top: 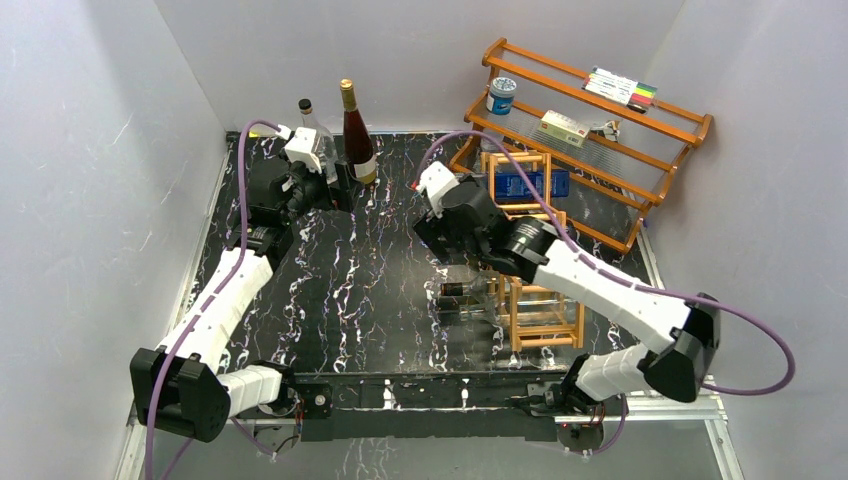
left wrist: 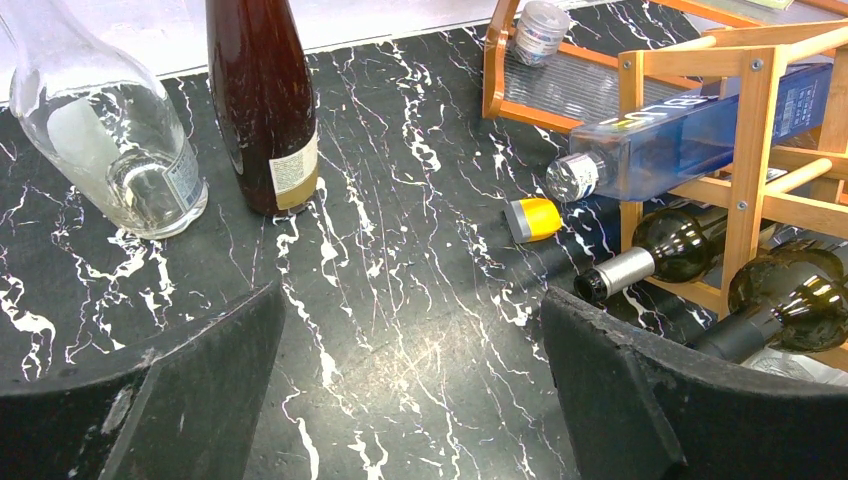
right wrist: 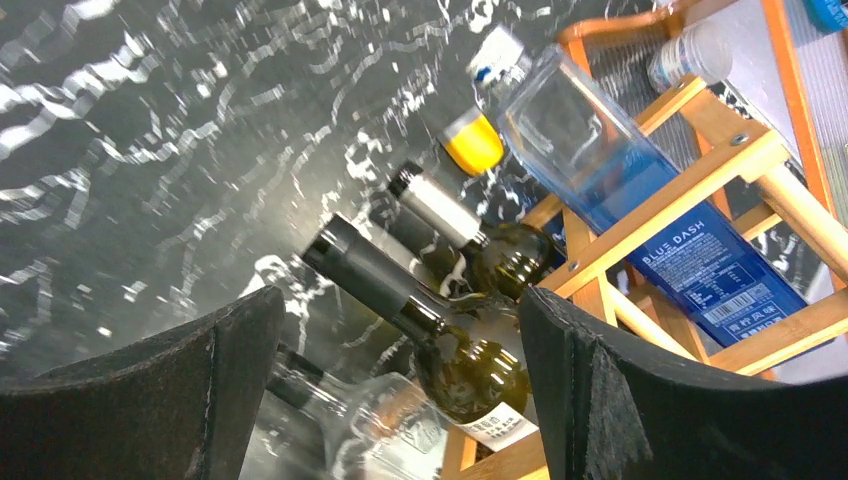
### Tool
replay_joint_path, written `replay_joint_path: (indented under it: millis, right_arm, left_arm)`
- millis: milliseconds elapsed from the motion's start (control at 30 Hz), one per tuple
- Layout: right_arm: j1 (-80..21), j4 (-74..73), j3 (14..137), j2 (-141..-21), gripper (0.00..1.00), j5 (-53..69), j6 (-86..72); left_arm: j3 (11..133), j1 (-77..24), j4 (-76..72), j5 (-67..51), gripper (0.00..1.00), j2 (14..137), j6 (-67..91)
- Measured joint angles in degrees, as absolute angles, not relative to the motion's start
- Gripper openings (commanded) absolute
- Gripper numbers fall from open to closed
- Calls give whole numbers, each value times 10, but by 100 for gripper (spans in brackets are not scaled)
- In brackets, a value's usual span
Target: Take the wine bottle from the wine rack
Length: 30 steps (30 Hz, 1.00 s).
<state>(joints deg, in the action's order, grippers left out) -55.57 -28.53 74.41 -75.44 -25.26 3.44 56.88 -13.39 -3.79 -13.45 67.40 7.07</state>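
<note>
Hovering over the wine rack (top: 517, 310), the right gripper (top: 445, 248) hangs above necks poking out leftward. The left gripper (top: 305, 190) sits by an upright dark bottle (top: 357, 140).

From the left wrist, its fingers gape over bare table (left wrist: 400, 200), with the rack at right.

From the right wrist, the wine bottle (right wrist: 450, 340) shows between wide-spread fingers. It lies racked beside a blue bottle (right wrist: 620, 190), with another green bottle (right wrist: 470, 235) crowding its neck.

1. The left gripper (left wrist: 412, 335) hangs over the black marbled table (left wrist: 400, 150), jaws wide apart and empty.
2. A clear bottle (left wrist: 110, 140) and a dark brown bottle (left wrist: 262, 110) stand upright, upper left.
3. At right, the wine rack (left wrist: 752, 150) holds a blue bottle (left wrist: 700, 135) lying above a silver-necked wine bottle (left wrist: 672, 245) and a black-necked wine bottle (left wrist: 790, 290).
4. A yellow cap (left wrist: 533, 219) lies on the table near the rack.
</note>
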Motion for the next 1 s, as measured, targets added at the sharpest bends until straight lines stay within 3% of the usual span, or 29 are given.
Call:
replay_joint_path:
  millis: [133,533,1000]
  right_arm:
    - [-556,-322,758,-817,83,-278,106]
    - [-565,-378,780,-889,85,-296,263]
    - [-568,-376,780,-913,73,-298,315]
  left_arm:
    - [569,-134,-38,-135,98,674,70]
    - [569,-134,-37,-133,98,674,64]
    - [569,-134,-29,-133,98,675,62]
